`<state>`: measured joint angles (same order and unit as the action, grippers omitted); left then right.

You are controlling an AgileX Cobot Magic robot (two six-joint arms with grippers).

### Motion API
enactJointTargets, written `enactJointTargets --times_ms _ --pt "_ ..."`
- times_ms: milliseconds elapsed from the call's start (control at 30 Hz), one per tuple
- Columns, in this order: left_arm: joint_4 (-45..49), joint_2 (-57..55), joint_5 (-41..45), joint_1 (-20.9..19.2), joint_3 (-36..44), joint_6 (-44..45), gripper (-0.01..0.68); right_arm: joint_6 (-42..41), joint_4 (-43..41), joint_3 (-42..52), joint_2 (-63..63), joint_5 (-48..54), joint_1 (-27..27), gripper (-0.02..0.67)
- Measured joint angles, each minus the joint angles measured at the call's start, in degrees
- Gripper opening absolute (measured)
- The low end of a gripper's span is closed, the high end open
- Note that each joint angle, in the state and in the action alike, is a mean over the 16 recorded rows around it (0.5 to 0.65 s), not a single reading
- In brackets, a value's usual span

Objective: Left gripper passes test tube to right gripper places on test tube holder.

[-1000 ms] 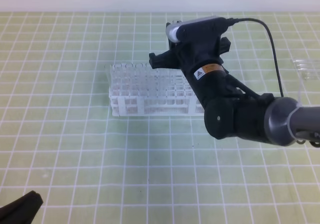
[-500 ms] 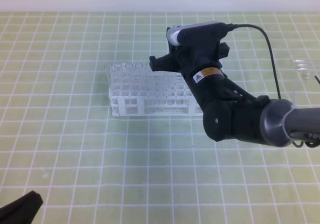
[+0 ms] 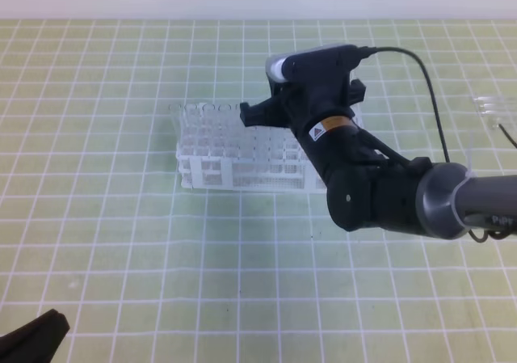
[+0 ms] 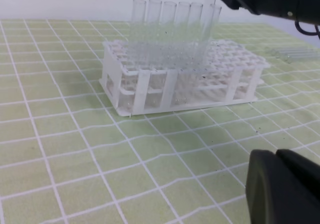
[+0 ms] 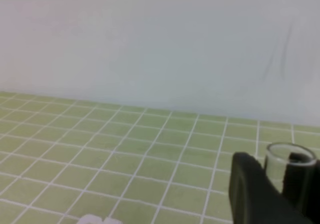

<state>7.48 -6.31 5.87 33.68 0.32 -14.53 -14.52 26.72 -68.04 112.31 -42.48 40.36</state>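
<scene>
The white test tube holder (image 3: 212, 162) stands at mid-table, with several clear tubes upright in its rear row (image 4: 165, 29). My right gripper (image 3: 300, 114), black with an orange label, hangs over the holder's right half. In the right wrist view its fingers (image 5: 250, 189) are shut on the test tube (image 5: 290, 156), whose open rim shows between them. That tube is hidden behind the gripper in the high view. My left gripper (image 4: 282, 184) is shut and empty, low at the near left corner (image 3: 32, 343), well away from the holder (image 4: 150, 84).
Spare clear tubes lie on the mat at the far right (image 3: 494, 108) (image 4: 295, 53). The right arm's thick elbow (image 3: 380, 197) sits just in front of the holder's right end. A pale wall bounds the green gridded mat at the back.
The right gripper has come down and slightly nearer over the holder with the tube. The left gripper has stayed put.
</scene>
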Motion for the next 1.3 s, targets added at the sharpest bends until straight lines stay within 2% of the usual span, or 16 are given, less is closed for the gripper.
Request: enactJointTargets --times_ms 567,1300 --pt "0.1 -0.2 -0.3 0.0 0.3 0.0 -0.002 0.0 -1.6 0.0 -0.3 -0.7 0.0 0.100" --pt "0.1 -0.3 -0.4 0.0 0.5 0.0 -0.002 0.0 -2.2 0.4 -2.7 3.8 0.0 0.100"
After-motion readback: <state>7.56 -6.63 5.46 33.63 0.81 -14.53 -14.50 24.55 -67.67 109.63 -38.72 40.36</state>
